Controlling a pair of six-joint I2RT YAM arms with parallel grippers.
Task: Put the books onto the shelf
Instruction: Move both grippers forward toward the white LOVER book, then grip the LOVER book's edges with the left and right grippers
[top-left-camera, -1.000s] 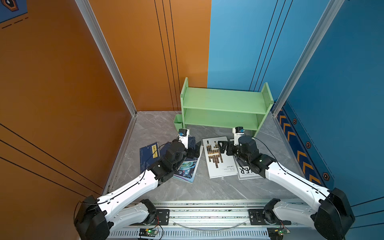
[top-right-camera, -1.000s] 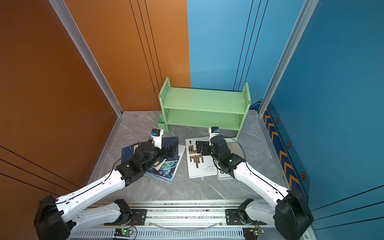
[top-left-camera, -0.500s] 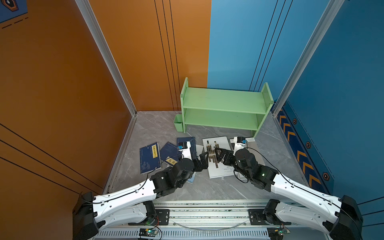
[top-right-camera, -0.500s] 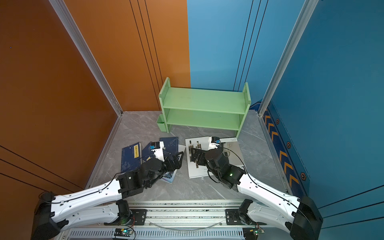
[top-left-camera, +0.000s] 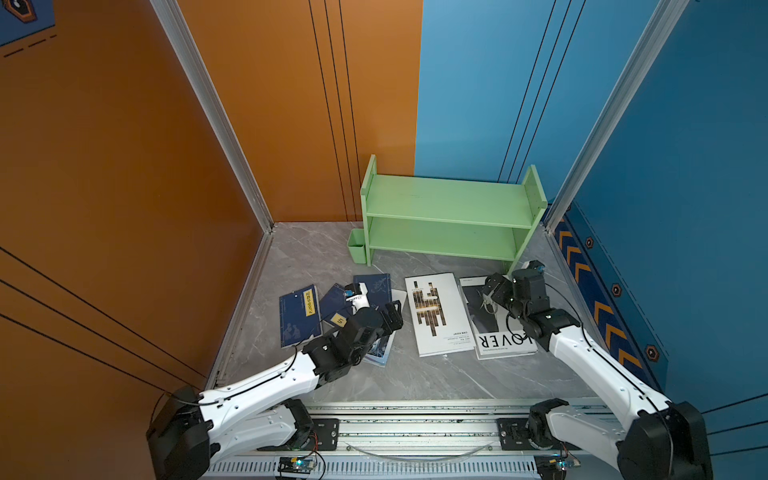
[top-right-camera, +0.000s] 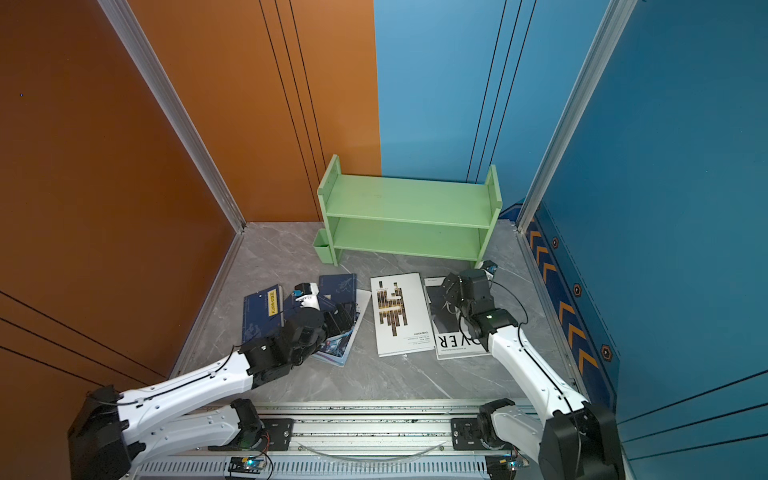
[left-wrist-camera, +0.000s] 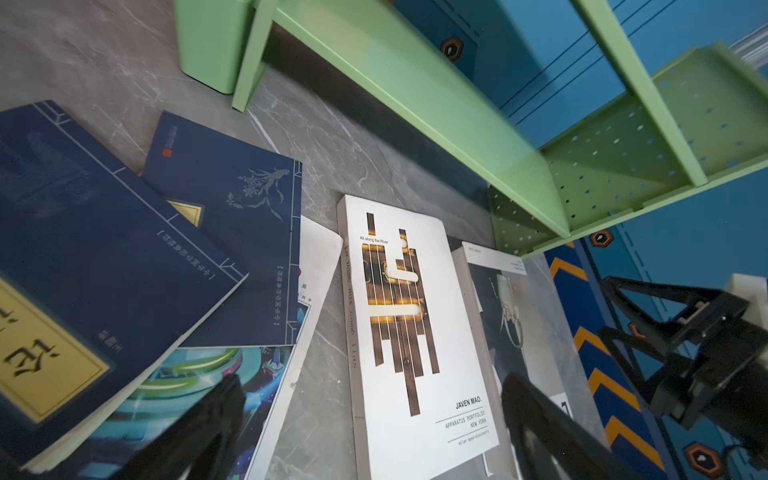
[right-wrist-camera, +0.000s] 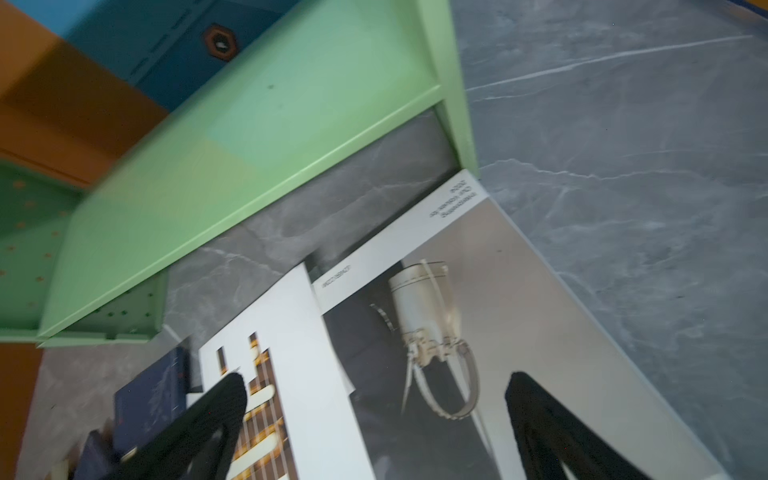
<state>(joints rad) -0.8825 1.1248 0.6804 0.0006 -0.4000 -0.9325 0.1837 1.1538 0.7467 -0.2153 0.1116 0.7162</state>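
- Seeing my left claw (top-left-camera: 394, 312) wide open — empty, teal magazine (top-left-camera: 379, 352) just beneath it.
- My right claw (top-left-camera: 492, 291) is wide open too, empty, above the LOVER book (top-left-camera: 498, 341).

Books (top-left-camera: 439, 313) on floor (top-left-camera: 415, 382) before shelf (top-left-camera: 449, 208)

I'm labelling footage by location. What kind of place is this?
Most likely a robotics test cell, not a home: orange and blue wall panels framed by aluminium posts, two robot arms mounted on a metal rail, and books laid out before a small green shelf.
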